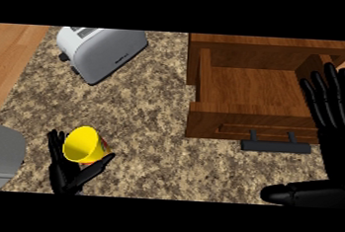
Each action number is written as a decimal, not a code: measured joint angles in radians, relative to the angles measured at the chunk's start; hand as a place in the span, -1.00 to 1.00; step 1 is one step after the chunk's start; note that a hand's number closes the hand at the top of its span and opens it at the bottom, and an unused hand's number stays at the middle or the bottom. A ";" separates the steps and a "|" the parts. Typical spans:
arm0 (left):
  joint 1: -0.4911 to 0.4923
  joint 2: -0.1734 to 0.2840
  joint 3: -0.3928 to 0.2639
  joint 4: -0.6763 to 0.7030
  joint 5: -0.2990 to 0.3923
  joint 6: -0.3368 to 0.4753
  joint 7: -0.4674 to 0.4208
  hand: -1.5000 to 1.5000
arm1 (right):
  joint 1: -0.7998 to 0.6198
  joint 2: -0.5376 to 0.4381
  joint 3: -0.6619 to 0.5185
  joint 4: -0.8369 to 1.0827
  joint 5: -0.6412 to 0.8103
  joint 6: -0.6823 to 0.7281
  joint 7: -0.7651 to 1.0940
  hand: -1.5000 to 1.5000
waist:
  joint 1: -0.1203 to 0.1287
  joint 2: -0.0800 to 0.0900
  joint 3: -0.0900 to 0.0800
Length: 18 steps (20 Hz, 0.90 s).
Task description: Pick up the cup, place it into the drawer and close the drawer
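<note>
My left hand (70, 169) curls around the yellow cup (83, 144), low left over the counter (146, 111). My right hand (335, 109), fingers straight, stands beside the open drawer (253, 92).

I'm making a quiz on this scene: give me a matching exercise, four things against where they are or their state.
1. cup
2. drawer
3. toaster
4. right hand

a. upper left of the counter
b. open
c. fingers straight, by the drawer
d. held in the left hand

Pairs: 1-d, 2-b, 3-a, 4-c
</note>
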 measured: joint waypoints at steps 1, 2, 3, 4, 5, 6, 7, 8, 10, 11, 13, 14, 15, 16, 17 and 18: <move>-0.005 -0.001 0.001 0.013 0.001 -0.019 -0.007 -1.00 | -0.003 -0.001 -0.004 0.003 -0.002 0.000 -0.001 -1.00 | 0.000 0.000 0.000; -0.017 -0.004 -0.002 0.032 0.008 -0.038 -0.019 -1.00 | 0.002 0.003 0.005 -0.010 0.005 -0.006 0.006 -1.00 | -0.001 0.000 0.000; -0.020 -0.003 -0.002 0.031 0.010 -0.050 -0.019 -1.00 | -0.012 -0.008 -0.008 -0.012 -0.008 -0.002 0.025 -1.00 | 0.000 0.000 0.000; -0.025 -0.004 0.002 0.046 0.014 -0.072 -0.030 -1.00 | 0.003 -0.005 -0.003 -0.026 -0.007 -0.002 0.024 -1.00 | -0.001 0.000 0.000; -0.029 -0.007 -0.004 0.043 0.016 -0.077 -0.031 1.00 | 0.003 -0.001 0.002 -0.012 -0.001 0.000 0.012 -1.00 | 0.000 0.000 0.000; -0.035 -0.003 -0.002 0.044 0.020 -0.091 -0.028 1.00 | -0.001 0.000 0.005 -0.032 -0.001 -0.010 0.035 -1.00 | 0.000 0.000 0.000; -0.039 -0.005 -0.008 0.050 0.021 -0.103 -0.035 1.00 | -0.005 0.001 0.009 -0.023 0.008 -0.011 0.030 -1.00 | 0.000 0.000 0.000; -0.049 -0.005 -0.004 0.069 0.021 -0.121 -0.049 1.00 | 0.003 0.006 0.019 -0.031 0.013 -0.012 0.031 -1.00 | -0.001 0.000 0.000; -0.058 -0.002 -0.002 0.091 0.018 -0.157 -0.071 1.00 | -0.009 0.006 0.011 -0.012 0.013 -0.014 0.023 -1.00 | 0.000 0.000 0.000; -0.067 -0.005 -0.003 0.089 0.014 -0.158 -0.073 1.00 | -0.008 0.007 0.015 -0.012 0.015 -0.013 0.020 -1.00 | 0.000 0.000 0.000; -0.069 -0.005 0.004 0.100 0.006 -0.162 -0.101 1.00 | 0.001 0.005 0.012 -0.018 0.015 -0.010 0.019 -1.00 | 0.000 0.000 0.000; -0.060 -0.002 0.004 0.085 0.000 -0.158 -0.104 1.00 | -0.009 0.002 0.007 -0.011 0.014 -0.011 0.020 -1.00 | 0.001 0.000 0.000; -0.060 0.002 0.008 0.094 -0.006 -0.160 -0.114 1.00 | 0.004 0.004 0.011 -0.010 0.016 -0.005 0.008 -1.00 | 0.000 0.000 0.000; -0.066 0.006 0.017 0.096 -0.007 -0.156 -0.120 1.00 | 0.005 0.003 0.011 -0.009 0.019 -0.003 0.005 -1.00 | 0.000 0.000 0.000; -0.079 0.009 0.027 0.097 -0.008 -0.147 -0.122 1.00 | -0.005 -0.001 0.008 -0.018 0.013 -0.007 0.025 -1.00 | 0.000 0.000 0.000; -0.087 0.012 0.037 0.104 -0.010 -0.142 -0.129 1.00 | -0.001 -0.003 0.006 -0.036 0.003 -0.006 0.038 -1.00 | -0.001 0.000 0.000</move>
